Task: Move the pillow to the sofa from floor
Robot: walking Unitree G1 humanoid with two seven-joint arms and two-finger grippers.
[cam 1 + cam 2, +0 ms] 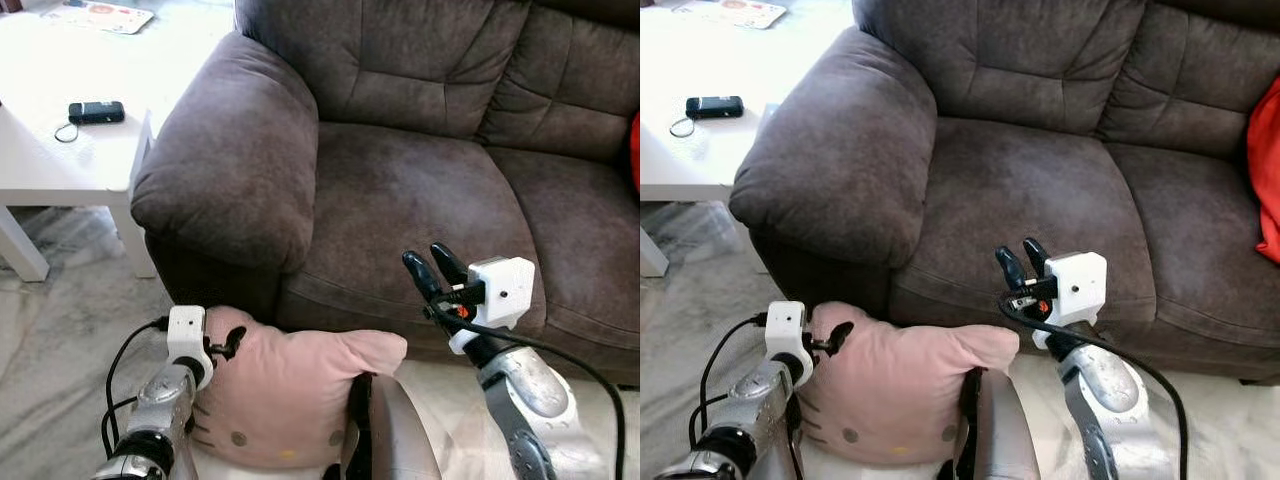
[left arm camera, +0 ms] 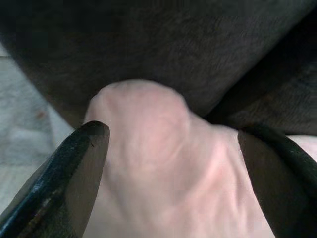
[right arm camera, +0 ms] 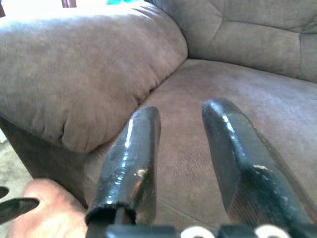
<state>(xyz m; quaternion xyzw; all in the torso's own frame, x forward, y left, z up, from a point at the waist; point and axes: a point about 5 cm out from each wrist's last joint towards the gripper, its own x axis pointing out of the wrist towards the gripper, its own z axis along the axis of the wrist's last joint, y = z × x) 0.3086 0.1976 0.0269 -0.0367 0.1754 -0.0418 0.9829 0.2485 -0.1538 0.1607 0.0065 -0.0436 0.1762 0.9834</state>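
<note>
Pink pillow (image 1: pixel 285 395) lies on marble floor (image 1: pixel 60 330) against brown sofa (image 1: pixel 400 190).

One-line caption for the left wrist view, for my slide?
Left gripper open astride a corner of the pink pillow, dark sofa behind.

A pale marbled floor (image 1: pixel 60 330) runs under a low white table (image 1: pixel 60 150), brightly lit, carrying a small black device (image 1: pixel 96 112) with a cord and a printed sheet (image 1: pixel 100 15); something red (image 1: pixel 1268 180) sits at the far edge
</note>
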